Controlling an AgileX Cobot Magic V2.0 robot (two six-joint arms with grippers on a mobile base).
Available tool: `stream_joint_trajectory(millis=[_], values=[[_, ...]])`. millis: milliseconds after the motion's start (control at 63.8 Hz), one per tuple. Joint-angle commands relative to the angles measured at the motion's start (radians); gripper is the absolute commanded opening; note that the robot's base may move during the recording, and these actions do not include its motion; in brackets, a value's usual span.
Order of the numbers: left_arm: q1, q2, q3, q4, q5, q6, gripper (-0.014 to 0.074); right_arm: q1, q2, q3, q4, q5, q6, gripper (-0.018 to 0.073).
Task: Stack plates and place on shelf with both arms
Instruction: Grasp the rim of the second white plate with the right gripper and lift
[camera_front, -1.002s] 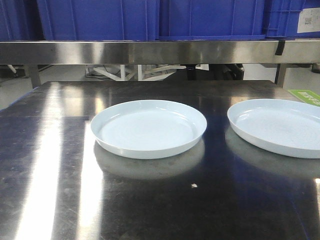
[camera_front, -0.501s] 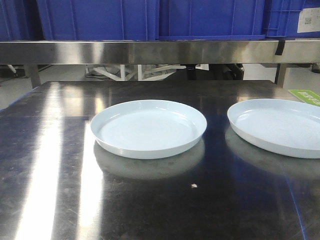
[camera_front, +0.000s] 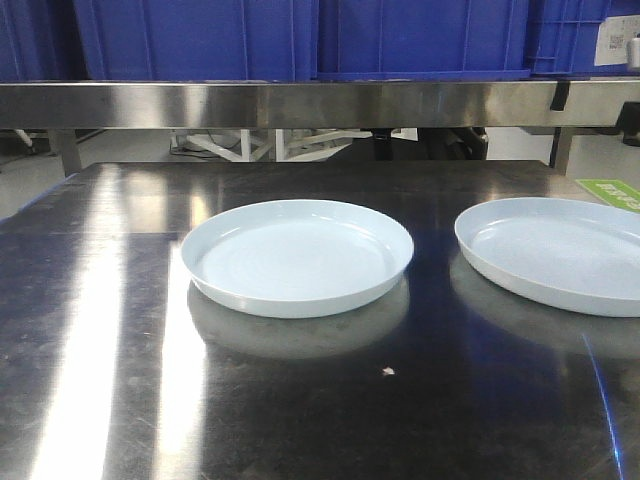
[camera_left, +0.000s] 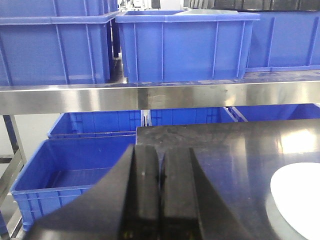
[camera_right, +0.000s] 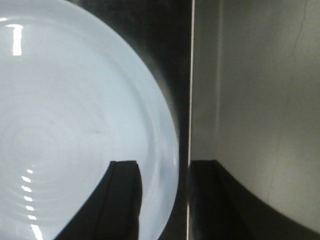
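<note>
Lying flat, rims up, two round plates (camera_front: 297, 258); left claw (camera_left: 160, 172) together, right claw (camera_right: 162, 169) apart.

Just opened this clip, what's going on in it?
Stacking has not started. The left plate and the right plate lie side by side on the steel table, below the shelf that holds blue bins. The right gripper is open over the rim of a plate, probably the right one, near the table's edge; whether it touches is unclear. The left gripper is shut and holds nothing.
</note>
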Motion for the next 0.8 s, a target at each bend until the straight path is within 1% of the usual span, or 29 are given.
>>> stream_joint_trajectory(millis=[0,204,783], values=[[0.001,0.007,-0.028,-0.001,-0.092,-0.003,0.008,-0.013,-0.031,-0.032,0.013,-0.023,-0.018,0.0362],[0.001,0.007,-0.028,-0.001,-0.092,-0.003,0.008,-0.029,-0.017,-0.032,0.024,-0.04,-0.02,0.0362],[0.001,0.007,-0.028,-0.001,-0.092,-0.003,0.008,-0.029,0.022,-0.032,0.075,-0.046,-0.02,0.0362]])
